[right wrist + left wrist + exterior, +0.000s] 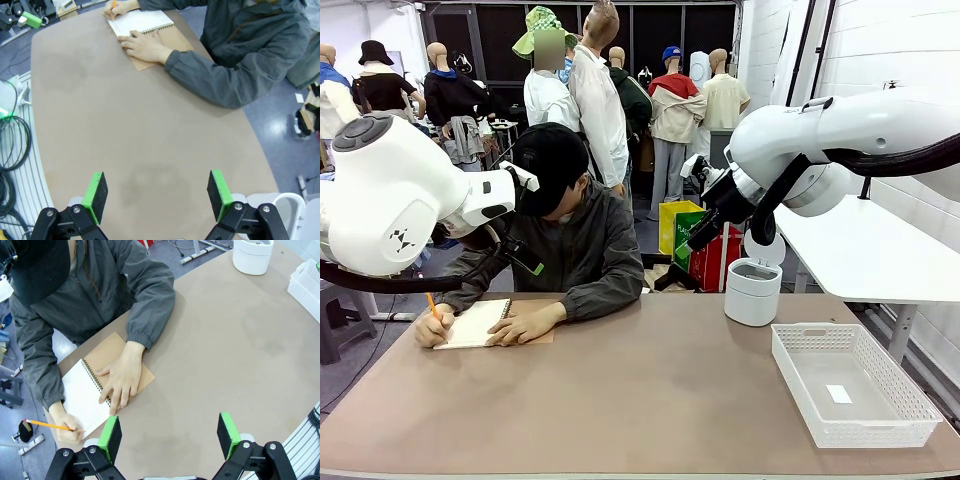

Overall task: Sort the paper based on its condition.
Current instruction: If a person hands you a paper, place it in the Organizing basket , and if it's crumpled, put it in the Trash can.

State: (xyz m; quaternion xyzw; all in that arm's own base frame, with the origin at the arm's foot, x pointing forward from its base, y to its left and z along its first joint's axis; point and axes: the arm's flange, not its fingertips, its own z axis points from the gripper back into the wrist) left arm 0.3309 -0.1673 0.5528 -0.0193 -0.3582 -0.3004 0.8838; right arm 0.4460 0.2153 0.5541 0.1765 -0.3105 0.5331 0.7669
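Note:
The loose paper lies in the white mesh basket. A person at the far side writes with an orange pencil [47,425] on the open page of a spiral notebook [475,322], whose brown cover lies under their other hand [120,382]. My left gripper [170,437] hangs open above the table, just on the near side of that notebook [85,395], with nothing between its green pads. My right gripper [157,195] is open too and empty, high over the bare tabletop, and the notebook [140,22] lies far across from it.
A white lidded bin [753,290] stands at the back right of the brown table [650,400]. A white mesh basket [850,385] sits at the front right. Both arms are raised, the left arm [390,195] close to the person's head.

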